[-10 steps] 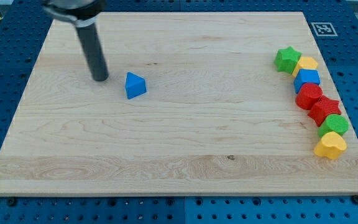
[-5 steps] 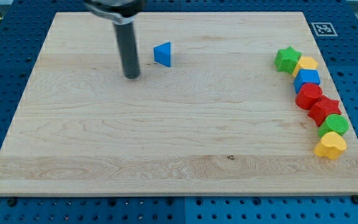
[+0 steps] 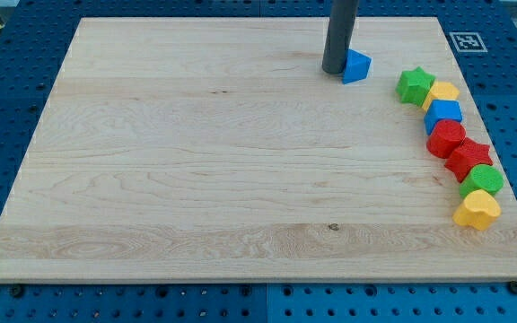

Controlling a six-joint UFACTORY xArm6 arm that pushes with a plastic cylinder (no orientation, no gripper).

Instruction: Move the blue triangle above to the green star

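The blue triangle (image 3: 357, 66) lies near the view's top right of the wooden board (image 3: 196, 179). My tip (image 3: 335, 70) touches the triangle's left side. The green star (image 3: 414, 85) sits to the right of the triangle and slightly lower, with a gap between them. The star is the top block of a column of blocks along the board's right edge.
Below the green star run a yellow block (image 3: 442, 91), a blue block (image 3: 443, 114), a red block (image 3: 446, 137), a red star (image 3: 469, 158), a green block (image 3: 483, 180) and a yellow heart (image 3: 477, 210). A marker tag (image 3: 466, 41) sits at the top right corner.
My tip has moved right and up across the board. The blue triangle has been pushed from the board's upper left to just left of the green star.
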